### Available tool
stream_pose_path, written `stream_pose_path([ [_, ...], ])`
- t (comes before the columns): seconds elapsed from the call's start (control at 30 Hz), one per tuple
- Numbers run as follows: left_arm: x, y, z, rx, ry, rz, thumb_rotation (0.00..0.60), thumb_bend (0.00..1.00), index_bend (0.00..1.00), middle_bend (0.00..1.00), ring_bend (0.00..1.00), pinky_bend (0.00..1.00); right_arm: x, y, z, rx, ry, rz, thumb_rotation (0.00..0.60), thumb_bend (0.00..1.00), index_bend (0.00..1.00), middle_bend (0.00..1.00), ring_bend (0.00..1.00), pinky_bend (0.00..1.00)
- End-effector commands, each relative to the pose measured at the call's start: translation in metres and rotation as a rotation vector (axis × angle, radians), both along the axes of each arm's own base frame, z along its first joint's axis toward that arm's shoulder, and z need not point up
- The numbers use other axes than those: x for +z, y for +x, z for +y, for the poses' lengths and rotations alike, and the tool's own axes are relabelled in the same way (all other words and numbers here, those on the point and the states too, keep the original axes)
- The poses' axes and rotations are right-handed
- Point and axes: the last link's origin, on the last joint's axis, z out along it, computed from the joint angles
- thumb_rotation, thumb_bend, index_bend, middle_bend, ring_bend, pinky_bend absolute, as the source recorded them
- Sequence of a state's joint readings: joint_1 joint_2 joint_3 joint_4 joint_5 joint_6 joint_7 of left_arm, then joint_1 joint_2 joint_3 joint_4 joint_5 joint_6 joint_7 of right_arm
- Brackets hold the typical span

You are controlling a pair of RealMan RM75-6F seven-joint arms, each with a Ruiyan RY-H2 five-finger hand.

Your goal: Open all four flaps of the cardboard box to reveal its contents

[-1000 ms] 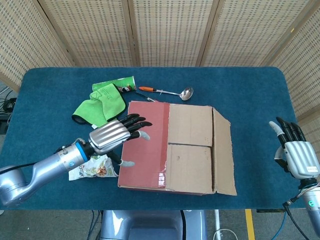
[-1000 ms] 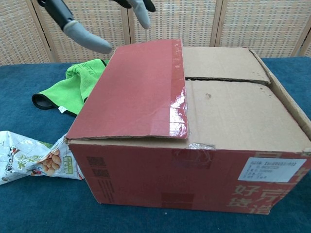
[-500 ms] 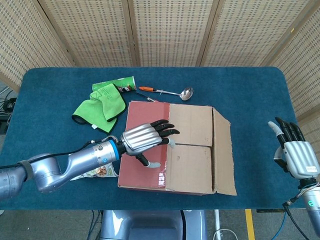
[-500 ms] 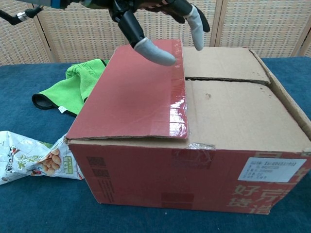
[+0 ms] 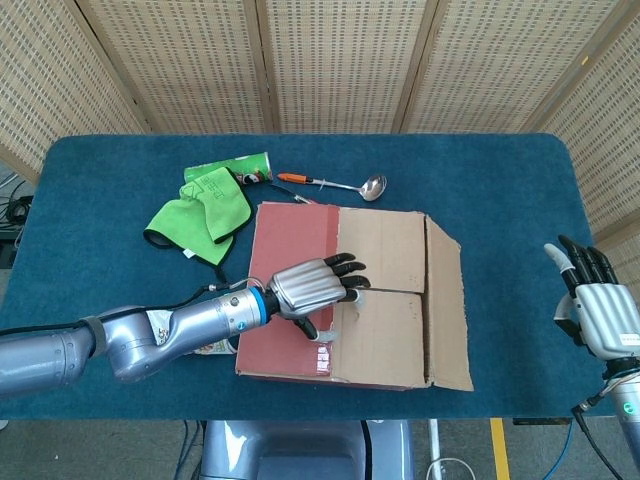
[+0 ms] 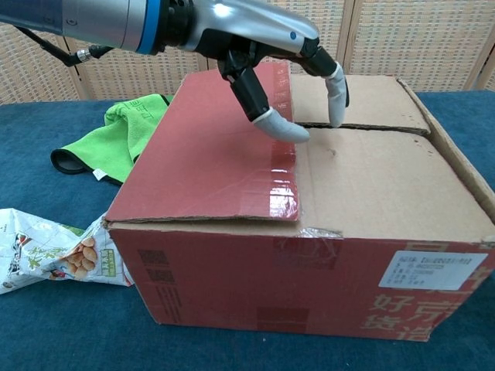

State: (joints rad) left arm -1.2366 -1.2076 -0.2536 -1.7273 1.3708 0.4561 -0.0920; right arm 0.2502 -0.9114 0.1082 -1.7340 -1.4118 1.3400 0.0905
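Cardboard box [image 5: 350, 300] mid-bench, red flap [image 6: 213, 147] lying flat, closed over the top. Left hand [image 5: 312, 287] above it, holding nothing, fingers [image 6: 335, 89] curved down at the seam btwn the brown flaps. Best hook under the red flap's free edge, lift outward. Right hand [image 5: 598, 310] well apart at bench [image 5: 500, 170] edge, fingers spread, empty.

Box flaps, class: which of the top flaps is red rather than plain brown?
The red flap on the left side of the cardboard box, under the left hand. The two flaps beside it and the right-hand one are plain brown card.
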Motion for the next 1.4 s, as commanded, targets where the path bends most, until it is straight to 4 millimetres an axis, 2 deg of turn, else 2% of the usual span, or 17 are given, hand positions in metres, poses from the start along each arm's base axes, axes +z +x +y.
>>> stream_pose_path([
  [0.03, -0.005, -0.001, 0.0, 0.004, -0.001, 0.012, 0.406, 0.35, 0.3, 0.17, 0.0, 0.0, 0.001, -0.001, 0.0, -0.003, 0.0, 0.0, 0.6, 1.0, 0.04, 0.0, 0.0, 0.0],
  [0.27, -0.008, -0.004, 0.0, 0.013, 0.006, 0.033, 0.406, 0.35, 0.31, 0.21, 0.01, 0.0, 0.0, -0.003, 0.0, -0.009, 0.002, -0.007, 0.6, 1.0, 0.03, 0.0, 0.0, 0.0],
  [0.5, -0.005, -0.007, 0.002, 0.021, 0.02, 0.035, 0.405, 0.35, 0.33, 0.3, 0.07, 0.0, -0.001, -0.003, 0.0, -0.014, 0.002, -0.01, 0.6, 1.0, 0.03, 0.0, 0.0, 0.0],
  [0.67, 0.0, -0.012, 0.002, 0.027, 0.033, 0.038, 0.404, 0.34, 0.34, 0.33, 0.09, 0.0, -0.002, -0.003, -0.001, -0.014, 0.003, -0.016, 0.6, 1.0, 0.03, 0.0, 0.0, 0.0],
  [1.1, 0.017, -0.017, 0.006, 0.041, 0.072, 0.012, 0.406, 0.34, 0.34, 0.4, 0.15, 0.0, -0.004, -0.001, -0.003, -0.012, 0.008, -0.017, 0.6, 1.0, 0.03, 0.0, 0.0, 0.0],
  [1.4, 0.039, -0.016, 0.008, 0.045, 0.102, -0.016, 0.405, 0.34, 0.34, 0.41, 0.17, 0.0, -0.004, 0.002, -0.006, -0.01, 0.006, -0.011, 0.6, 1.0, 0.04, 0.0, 0.0, 0.0],
])
